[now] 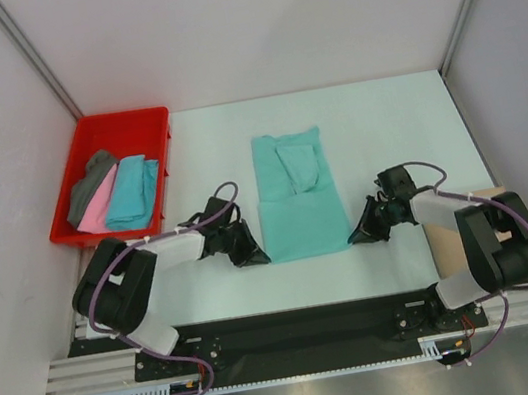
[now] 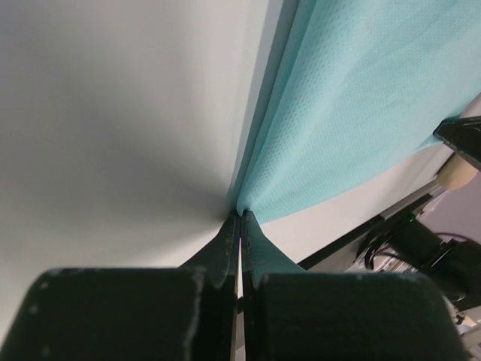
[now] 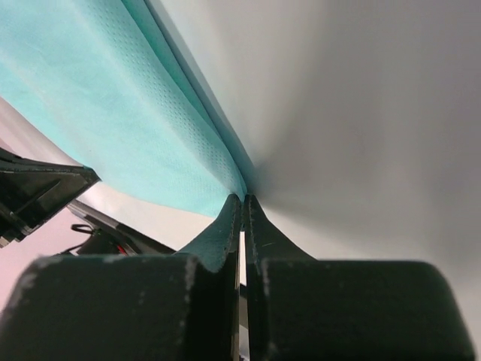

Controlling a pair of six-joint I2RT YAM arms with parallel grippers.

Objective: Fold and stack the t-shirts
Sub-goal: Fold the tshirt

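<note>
My left gripper (image 1: 257,256) was clamped on the near corner of the mint green t-shirt (image 1: 295,202), jaws pressed together with only a pinch of hem between the tips. My right gripper (image 1: 355,236) was closed the same way on the other near corner. The shirt lay flat on the table (image 1: 394,125) between my two grippers and ran away from both, already narrowed to a long strip with a sleeve folded onto its middle.

I judged the step to be the cross fold, bringing the near hem over to the far end. To do it well I would have to lift both corners together and level, and keep the hem taut between the grippers so the cloth did not sag or skew. Both pinches looked shallow, so a jerk could pull a corner free.

Well beyond my left gripper, on its outer side, stood the red plastic tray (image 1: 119,117) with a dark grey t-shirt (image 1: 90,186), a pink t-shirt (image 1: 94,214) and a turquoise t-shirt (image 1: 131,191). Behind my right gripper lay a tan thing (image 1: 448,246), half hidden by that arm. Nothing lay across the fold's path
</note>
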